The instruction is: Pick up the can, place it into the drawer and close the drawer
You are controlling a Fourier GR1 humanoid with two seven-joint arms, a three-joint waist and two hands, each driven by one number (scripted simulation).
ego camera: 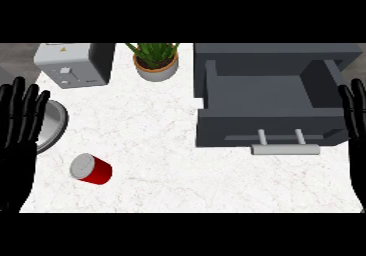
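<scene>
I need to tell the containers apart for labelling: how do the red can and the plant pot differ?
The can is red with a silver end; the plant pot is grey. The can lies tilted at the counter's near left; the pot stands upright at the back. The can's end is closed; the pot holds a green plant. Both are round.

Single head view, steeply down onto the counter (186,150), from close overhead.

Red can (91,169) lying tilted, grey drawer (269,102) open
</scene>
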